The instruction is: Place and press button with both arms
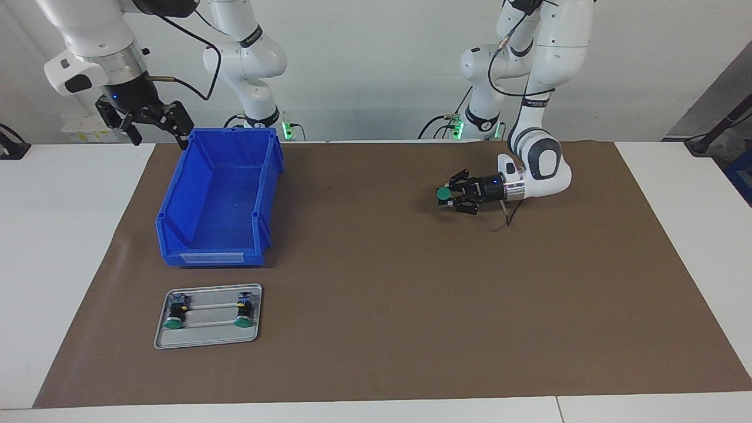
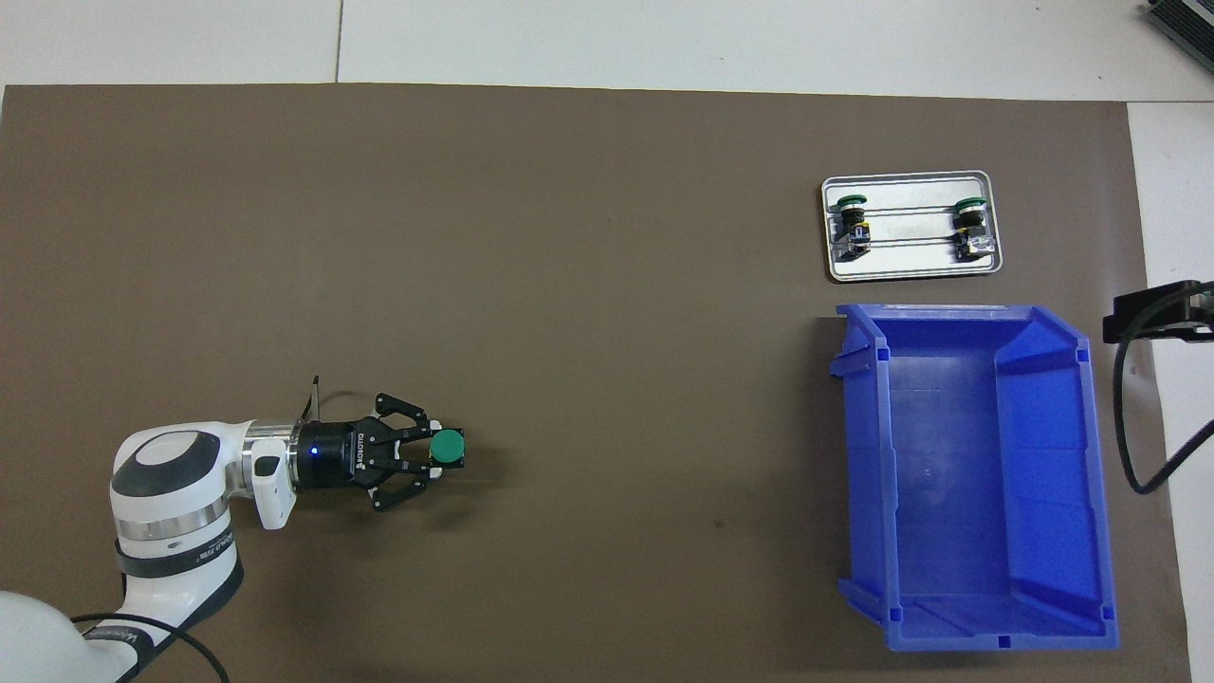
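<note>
My left gripper reaches out level and low over the brown mat, toward the right arm's end of the table. It is shut on a button, whose round green cap faces up. Whether the button rests on the mat I cannot tell. Two more buttons lie on a small metal tray toward the right arm's end. My right gripper hangs open and empty, high over the tray's end of a blue bin.
The blue bin stands empty, nearer to the robots than the tray. A black part of the right arm and its cable show beside the bin. The brown mat covers most of the white table.
</note>
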